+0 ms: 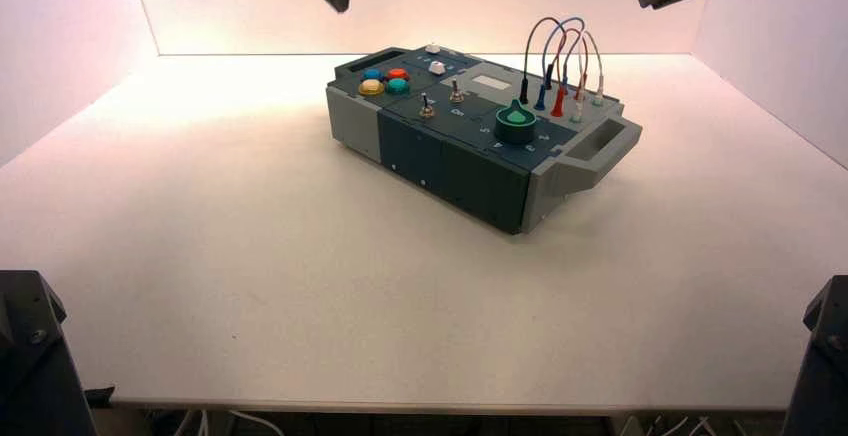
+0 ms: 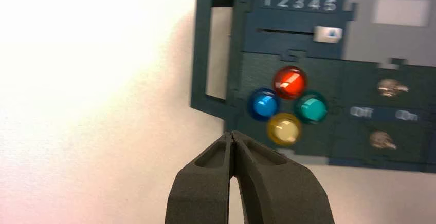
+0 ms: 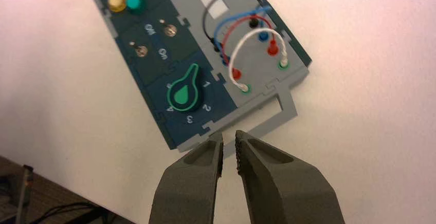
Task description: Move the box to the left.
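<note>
The long blue-and-grey panel box [image 1: 455, 166] sits slantwise mid-desk toward the far side, ungripped — the move left apparently still to do. The black right gripper [image 3: 230, 144], jaws slightly parted, hangs above its right end; the black left gripper [image 2: 232, 139], jaws closed, hovers near its left end.

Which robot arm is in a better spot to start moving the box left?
Probably the right: its end effector is slightly open by the box's grey end handle. The left end effector is shut near the other end.
</note>
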`<state>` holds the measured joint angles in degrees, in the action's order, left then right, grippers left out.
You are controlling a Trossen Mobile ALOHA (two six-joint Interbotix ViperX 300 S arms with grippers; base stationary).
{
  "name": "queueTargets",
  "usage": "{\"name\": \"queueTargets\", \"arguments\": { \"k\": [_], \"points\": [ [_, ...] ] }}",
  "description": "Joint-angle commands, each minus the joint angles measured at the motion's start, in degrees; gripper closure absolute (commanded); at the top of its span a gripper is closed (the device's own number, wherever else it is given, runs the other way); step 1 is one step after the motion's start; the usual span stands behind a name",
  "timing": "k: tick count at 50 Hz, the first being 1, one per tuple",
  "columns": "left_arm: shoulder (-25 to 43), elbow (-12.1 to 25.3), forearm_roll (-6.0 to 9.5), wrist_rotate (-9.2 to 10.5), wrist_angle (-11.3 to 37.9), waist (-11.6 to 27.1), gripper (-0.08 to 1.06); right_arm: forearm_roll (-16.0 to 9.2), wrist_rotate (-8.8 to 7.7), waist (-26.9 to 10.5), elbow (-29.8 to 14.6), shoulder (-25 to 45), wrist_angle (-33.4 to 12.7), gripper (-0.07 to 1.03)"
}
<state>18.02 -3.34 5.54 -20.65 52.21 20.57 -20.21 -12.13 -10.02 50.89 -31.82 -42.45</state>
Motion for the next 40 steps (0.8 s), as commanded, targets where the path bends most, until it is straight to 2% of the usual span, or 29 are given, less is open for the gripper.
{"name": "queueTargets", "arguments": {
  "k": [1, 3, 4, 5, 7, 9, 11, 13, 14, 24, 32, 40],
  "points": [
    [0.4, 4.1, -1.41, 0.26, 0.4, 0.1, 1.0, 3.7, 4.31, 0.3, -1.2, 0.8, 0.4, 0.76],
    [1.0, 5.0, -1.49, 0.35, 0.5, 0.2, 1.0, 5.3, 6.15, 0.3, -1.0, 1.1, 0.4, 0.7],
    [1.6, 5.9, -1.49, 0.26, 0.6, 0.2, 1.0, 7.9, 8.88, 0.3, -0.7, 1.8, 0.4, 0.6],
    [1.8, 6.6, -1.58, 0.09, 0.7, 0.2, 1.0, 8.5, 9.67, 0.3, -0.6, 1.8, 0.4, 0.57],
    [2.4, 7.5, -1.67, 0.0, 0.9, 0.4, 1.0, 11.3, 12.39, 0.3, -0.4, 2.3, 0.4, 0.47],
    [3.2, 8.7, -1.67, -0.26, 1.0, 0.4, 1.0, 13.5, 14.59, 0.3, -0.3, 2.7, 0.4, 0.4],
    [4.0, 9.8, -1.67, -0.7, 1.5, 0.6, 1.0, 14.9, 15.73, 0.3, 0.0, 3.0, 0.4, 0.36],
    [4.5, 10.4, -1.67, -0.7, 1.8, 0.7, 1.0, 15.1, 15.91, 0.3, 0.2, 3.2, 0.4, 0.35],
    [6.6, 12.7, -1.67, -0.88, 3.3, 1.2, 1.0, 15.1, 16.35, 0.3, 0.7, 4.0, 0.5, 0.35],
    [9.9, 15.3, -1.67, -2.2, 5.4, 2.5, 1.0, 15.0, 17.49, 0.3, 1.5, 6.6, 1.8, 0.35],
    [12.0, 16.2, -1.67, -2.11, 7.8, 2.5, 1.0, 15.1, 17.31, 0.3, 1.5, 7.6, 3.0, 0.35],
    [14.9, 18.4, -2.2, -2.11, 7.8, 2.5, 1.0, 15.1, 17.14, 0.3, 1.8, 9.3, 4.0, 0.35]
  ]
}}
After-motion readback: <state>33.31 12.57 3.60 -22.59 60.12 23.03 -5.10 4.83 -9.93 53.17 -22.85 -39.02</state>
